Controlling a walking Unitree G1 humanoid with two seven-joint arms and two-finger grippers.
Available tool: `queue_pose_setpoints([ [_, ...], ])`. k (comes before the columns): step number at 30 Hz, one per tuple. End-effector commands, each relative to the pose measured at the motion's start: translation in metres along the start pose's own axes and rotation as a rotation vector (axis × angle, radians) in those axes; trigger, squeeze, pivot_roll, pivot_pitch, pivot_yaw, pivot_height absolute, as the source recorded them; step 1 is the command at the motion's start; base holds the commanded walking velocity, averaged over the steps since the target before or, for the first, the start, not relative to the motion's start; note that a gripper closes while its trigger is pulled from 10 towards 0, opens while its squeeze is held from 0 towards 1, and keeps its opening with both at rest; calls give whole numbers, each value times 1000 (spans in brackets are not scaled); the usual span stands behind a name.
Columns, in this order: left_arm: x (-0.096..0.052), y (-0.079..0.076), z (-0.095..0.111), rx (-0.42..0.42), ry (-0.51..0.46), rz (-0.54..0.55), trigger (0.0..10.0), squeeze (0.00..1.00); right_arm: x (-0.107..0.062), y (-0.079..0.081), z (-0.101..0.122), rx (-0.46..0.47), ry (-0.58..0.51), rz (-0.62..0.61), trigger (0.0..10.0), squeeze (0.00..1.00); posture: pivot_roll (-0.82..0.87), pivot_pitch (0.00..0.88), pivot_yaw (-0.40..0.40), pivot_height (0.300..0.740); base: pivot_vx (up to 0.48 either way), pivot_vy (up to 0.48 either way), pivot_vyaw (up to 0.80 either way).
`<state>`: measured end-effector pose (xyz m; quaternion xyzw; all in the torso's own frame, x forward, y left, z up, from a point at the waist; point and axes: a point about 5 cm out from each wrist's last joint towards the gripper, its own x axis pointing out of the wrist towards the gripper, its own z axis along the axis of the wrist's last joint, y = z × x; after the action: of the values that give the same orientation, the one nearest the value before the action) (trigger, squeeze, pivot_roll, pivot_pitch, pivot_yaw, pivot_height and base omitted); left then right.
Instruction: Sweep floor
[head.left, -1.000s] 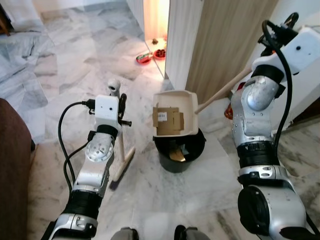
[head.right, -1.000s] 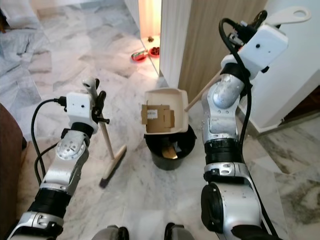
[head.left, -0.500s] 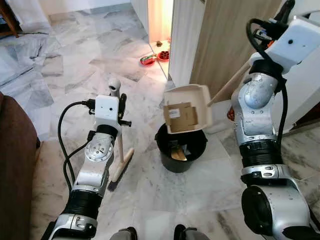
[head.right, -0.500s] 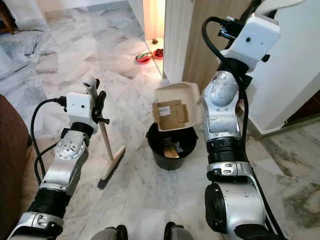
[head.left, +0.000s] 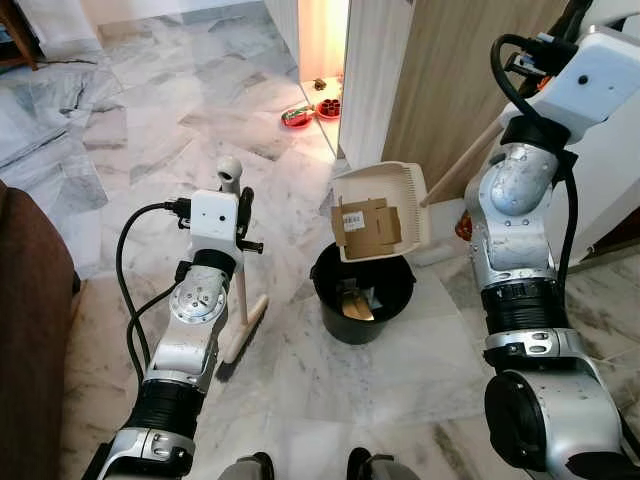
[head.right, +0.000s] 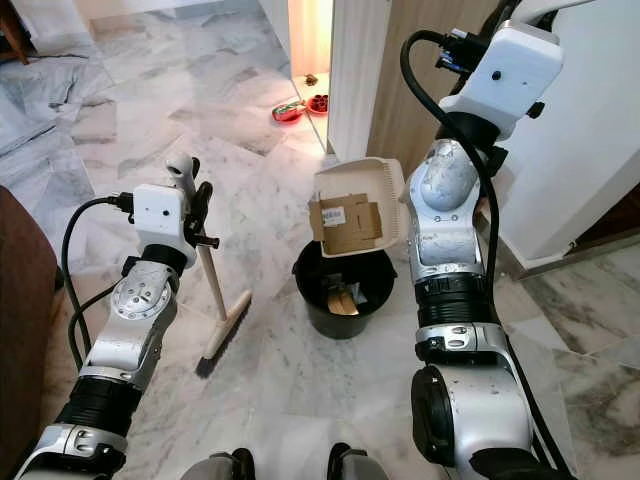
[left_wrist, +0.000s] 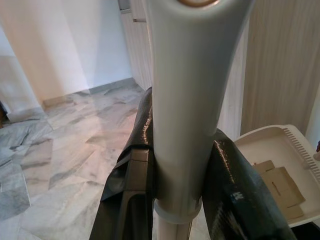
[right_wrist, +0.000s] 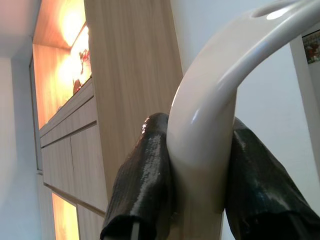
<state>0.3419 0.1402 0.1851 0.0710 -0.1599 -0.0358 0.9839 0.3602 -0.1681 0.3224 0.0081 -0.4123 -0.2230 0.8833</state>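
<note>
- Since half a second ago, the dustpan (head.left: 383, 212) has tipped a little flatter and swung slightly toward the robot's right, staying over the black bin (head.left: 362, 294); the broom has not moved.
- Far left, a dark brown piece of furniture (head.left: 28, 330) edges the marble floor (head.left: 130, 130).
- Left claw (left_wrist: 176, 165) is clamped on the pale grip of the broom (head.left: 240, 300), a black finger pressed on either side; the broom stands nearly upright with its bristle head resting on the floor just left of the bin.
- A flattened cardboard piece (head.left: 367, 222) lies inside the tilted dustpan, bearing a small white label whose print is too small to read.
- More cardboard scraps sit at the bottom of the bin.
- Beyond, red bowls (head.left: 310, 111) lie on the floor by a lit cabinet niche.
- Right claw (right_wrist: 197, 165) is raised high beside the wood-panelled wall (head.left: 455, 80), gripping the curved cream end of the dustpan's long handle between both fingers.
</note>
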Motion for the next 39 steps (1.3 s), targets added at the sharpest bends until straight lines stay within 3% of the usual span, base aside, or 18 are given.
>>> queue_pose_setpoints([
  [1, 1, 2, 10, 7, -46, -1, 10000, 0, 7, 1, 23, 47, -120, -4, 10000, 0, 55, 188, 0, 740, 0, 0, 0],
  [12, 1, 2, 10, 7, -46, -2, 10000, 0, 6, 4, 25, 37, -136, 18, 10000, 0, 56, 189, 0, 740, 0, 0, 0],
  [14, 3, 0, 11, 1, -51, -6, 10000, 0, -17, 39, 43, -11, -302, 464, 10000, 0, 54, 185, -1, 740, 0, 0, 0],
  [15, 3, 0, 11, 1, -51, -6, 10000, 0, -20, 43, 44, -18, -317, 511, 10000, 0, 54, 185, -1, 740, 0, 0, 0],
  [32, 3, 0, 11, -1, -52, -7, 10000, 0, -19, 40, 44, -46, -317, 530, 10000, 0, 56, 184, -2, 740, 0, 0, 0],
  [35, 3, 0, 11, 0, -51, -7, 10000, 0, -15, 34, 43, -97, -320, 476, 10000, 0, 54, 183, -2, 740, 0, 0, 0],
  [37, 3, 0, 11, -1, -52, -6, 10000, 0, -10, 24, 39, -232, -305, 392, 10000, 0, 55, 182, -3, 740, 0, 0, 0],
  [38, 3, 0, 11, -1, -52, -6, 10000, 0, -10, 24, 39, -232, -305, 392, 10000, 0, 55, 182, -3, 740, 0, 0, 0],
  [39, 3, 0, 11, -1, -51, -6, 10000, 0, -6, 16, 36, -319, -287, 332, 10000, 0, 52, 182, -2, 740, 0, 0, 0],
])
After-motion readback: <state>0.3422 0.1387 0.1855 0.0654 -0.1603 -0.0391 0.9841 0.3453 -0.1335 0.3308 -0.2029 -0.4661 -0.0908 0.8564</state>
